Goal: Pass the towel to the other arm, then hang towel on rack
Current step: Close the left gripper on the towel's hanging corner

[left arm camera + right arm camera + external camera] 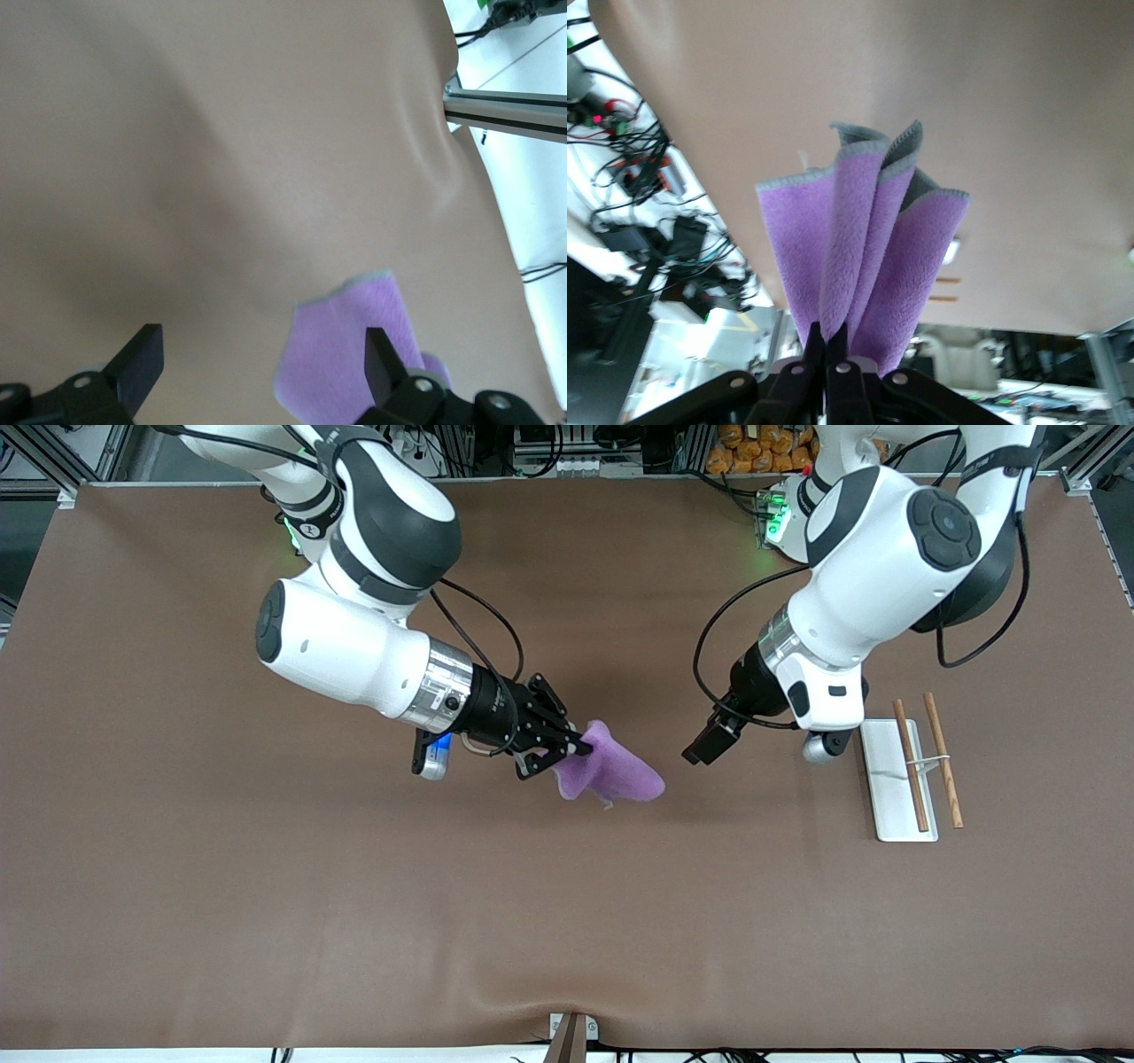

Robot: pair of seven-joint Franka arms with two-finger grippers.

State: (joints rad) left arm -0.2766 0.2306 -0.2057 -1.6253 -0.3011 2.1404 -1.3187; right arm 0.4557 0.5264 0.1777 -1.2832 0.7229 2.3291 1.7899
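My right gripper is shut on one end of the purple towel and holds it out over the middle of the table. In the right wrist view the towel hangs folded from the shut fingertips, its grey hem showing. My left gripper is open and empty, a short gap from the towel's free end, toward the left arm's end. In the left wrist view the towel lies just ahead of one finger. The rack, a white base with two wooden rods, stands on the table beside the left arm.
The brown table cover spreads all round. A bracket sits at the table's edge nearest the front camera. Cables and orange items lie past the table's edge by the arm bases.
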